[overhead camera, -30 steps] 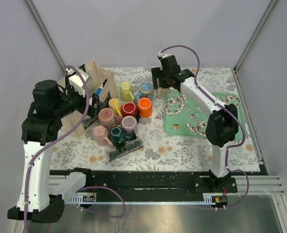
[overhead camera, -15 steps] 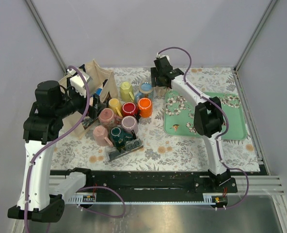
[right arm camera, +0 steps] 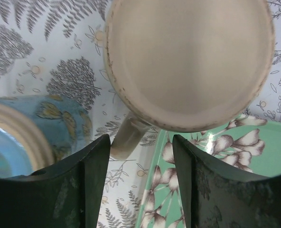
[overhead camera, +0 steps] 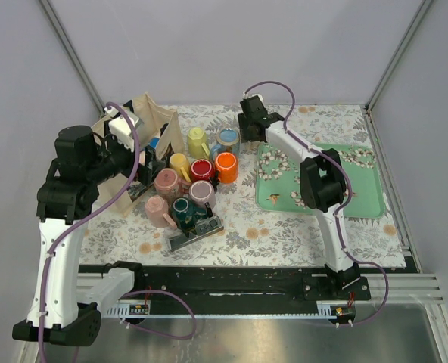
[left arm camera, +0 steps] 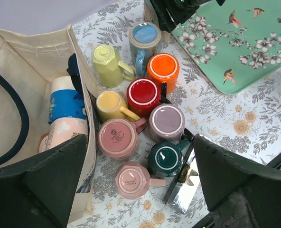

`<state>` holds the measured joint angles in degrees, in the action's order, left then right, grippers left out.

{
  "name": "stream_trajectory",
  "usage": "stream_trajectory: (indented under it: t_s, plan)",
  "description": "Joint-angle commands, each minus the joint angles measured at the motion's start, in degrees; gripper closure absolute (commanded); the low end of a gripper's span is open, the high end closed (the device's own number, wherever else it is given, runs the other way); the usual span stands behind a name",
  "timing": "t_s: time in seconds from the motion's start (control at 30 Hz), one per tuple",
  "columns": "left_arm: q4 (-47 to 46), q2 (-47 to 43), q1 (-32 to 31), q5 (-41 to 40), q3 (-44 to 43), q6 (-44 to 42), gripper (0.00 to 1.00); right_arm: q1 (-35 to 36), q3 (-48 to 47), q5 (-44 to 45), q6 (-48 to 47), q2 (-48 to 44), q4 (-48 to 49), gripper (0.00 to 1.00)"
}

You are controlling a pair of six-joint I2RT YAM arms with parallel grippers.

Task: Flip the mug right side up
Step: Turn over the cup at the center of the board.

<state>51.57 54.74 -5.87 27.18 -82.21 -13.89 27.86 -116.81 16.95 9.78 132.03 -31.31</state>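
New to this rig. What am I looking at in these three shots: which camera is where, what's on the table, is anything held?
It is a robot with a left arm and a right arm bolted at the table's near edge, each ending in a two-finger gripper. The wide picture comes from a fixed camera above and behind them. The other two come from a camera on each wrist.

On the flowered tablecloth are a cluster of coloured mugs, several bottom up, a cloth bag and a green tray.

The left gripper hangs open over the cluster, holding nothing. The right gripper is open above a cream mug, which stands upside down beside a blue mug. The cream mug's handle shows between the fingers, not gripped.
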Motion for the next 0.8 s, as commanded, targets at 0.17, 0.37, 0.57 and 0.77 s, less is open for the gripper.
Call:
stream_trajectory:
  t_s: [0.17,0.37,0.57,0.77]
  plan:
    - [-3.49,-0.25,0.51,1.47,1.44,1.76,0.02,-3.60,4.75,-1.83,-7.14,-5.11,2.57,0.39]
    - [-3.76,-0.60,0.68,1.82,2.67,2.11,0.02,-3.77,5.02,-10.07,-11.88,-5.20,3.36,0.39]
    - [-3.76,-0.25,0.86,1.65,2.50,2.02,0.02,-3.77,1.59,-12.12,-13.29,-2.30,2.75,0.39]
    - [-3.76,0.01,0.86,1.56,2.50,2.38,0.02,-3.77,0.27,-10.89,-14.96,-0.11,2.48,0.39]
